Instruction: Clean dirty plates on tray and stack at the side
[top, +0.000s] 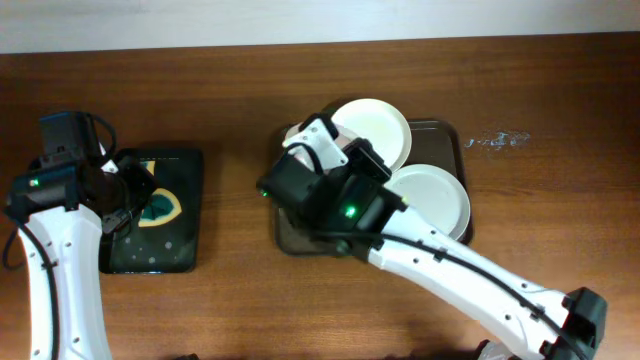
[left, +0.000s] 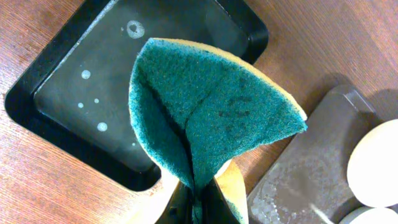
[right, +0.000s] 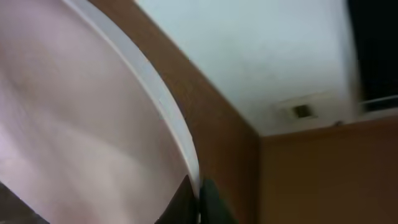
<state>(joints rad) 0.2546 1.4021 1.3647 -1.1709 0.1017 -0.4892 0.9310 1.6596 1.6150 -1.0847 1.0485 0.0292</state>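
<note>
The dark brown tray (top: 447, 134) holds two white plates in the overhead view, one at the back (top: 375, 128) and one at the right (top: 436, 196). My right gripper (top: 306, 152) is over the tray's left end, shut on the rim of a third white plate (right: 74, 143). That plate is tilted in the right wrist view, with the fingers (right: 200, 194) pinching its edge; in the overhead view my wrist mostly hides it. My left gripper (left: 198, 205) is shut on a folded green and yellow cloth (left: 211, 106), held above the small black tray (top: 175, 250).
The black tray (left: 62, 81) has water drops in it. The brown tray's corner (left: 298, 180) and a plate edge (left: 376, 162) show at the right of the left wrist view. A pale scuff (top: 498, 141) marks the table right of the brown tray.
</note>
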